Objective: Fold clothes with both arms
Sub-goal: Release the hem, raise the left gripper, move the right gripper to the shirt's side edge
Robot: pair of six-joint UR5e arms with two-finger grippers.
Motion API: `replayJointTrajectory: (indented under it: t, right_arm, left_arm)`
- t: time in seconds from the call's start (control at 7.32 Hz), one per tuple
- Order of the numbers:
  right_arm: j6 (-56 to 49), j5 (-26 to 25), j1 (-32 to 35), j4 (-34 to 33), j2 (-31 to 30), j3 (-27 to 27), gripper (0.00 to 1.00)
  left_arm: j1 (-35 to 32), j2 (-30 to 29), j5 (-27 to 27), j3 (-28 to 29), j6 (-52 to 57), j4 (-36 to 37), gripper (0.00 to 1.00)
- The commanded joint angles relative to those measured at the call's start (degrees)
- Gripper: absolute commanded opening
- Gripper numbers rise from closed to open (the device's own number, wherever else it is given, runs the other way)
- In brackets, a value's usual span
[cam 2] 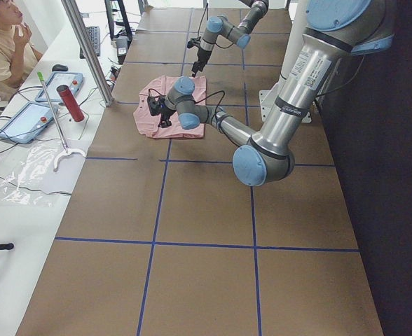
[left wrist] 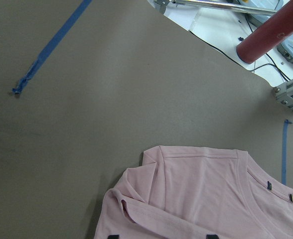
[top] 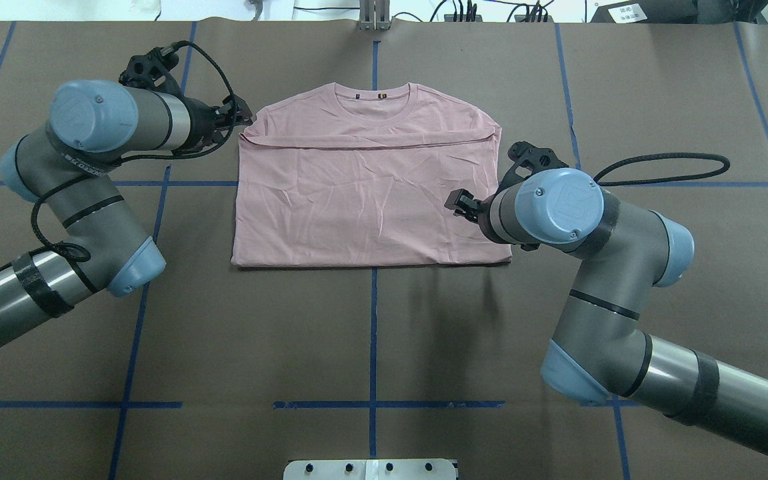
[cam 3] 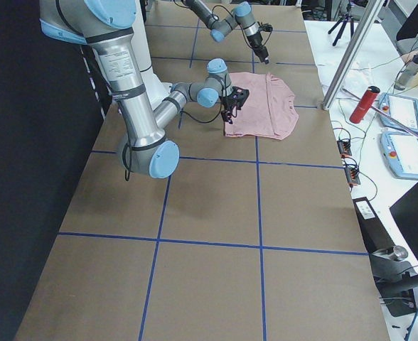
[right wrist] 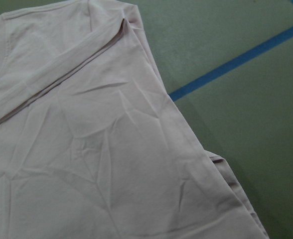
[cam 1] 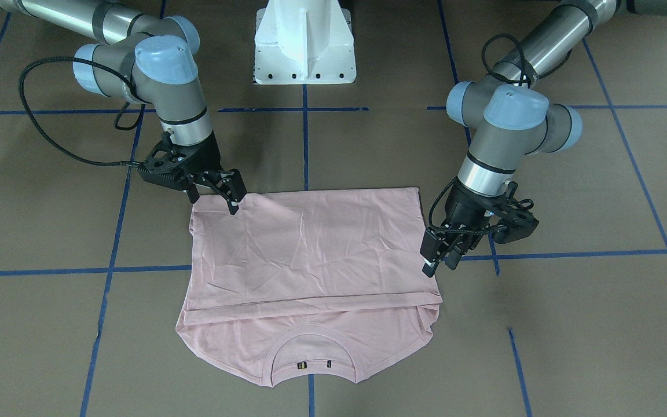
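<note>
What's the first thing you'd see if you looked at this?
A pale pink T-shirt lies folded over mid-table, collar away from the robot. Two big grey arms with blue caps lean in: the left arm at its far left corner, the right arm at its right edge.

Illumination is bright, even and diffuse, and comes from overhead. In the overhead view the right arm (top: 597,267) casts a soft, faint shadow on the bench (top: 291,320). In the front-facing view its polished tube shows narrow glare streaks. The right wrist view carries a green tint. The left wrist view is neutral and sharp. Both side views show wide-angle stretching and one dark, underexposed edge.
</note>
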Motion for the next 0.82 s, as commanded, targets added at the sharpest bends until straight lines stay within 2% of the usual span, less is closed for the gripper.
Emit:
replayJointTrajectory:
  t: [0.0, 0.14, 0.41, 0.68]
  right_arm:
    - [2.76, 0.08, -0.42, -0.15, -0.85, -0.88, 0.88]
    - [2.85, 0.17, -0.42, -0.23, -1.63, -0.88, 0.8]
    - [2.85, 1.74, -0.42, -0.5, -2.69, -0.97, 0.73]
    - [2.85, 3.33, -0.34, -0.59, -3.92, -0.88, 0.71]
  left_arm:
    - [0.14, 0.12, 0.28, -0.26, -0.57, 0.0, 0.66]
    - [0.14, 0.3, 0.37, -0.26, -0.57, 0.0, 0.66]
    - [0.31, 0.3, 0.37, -0.17, -0.57, 0.0, 0.66]
    - [0.31, 0.21, 0.37, -0.17, -0.57, 0.0, 0.66]
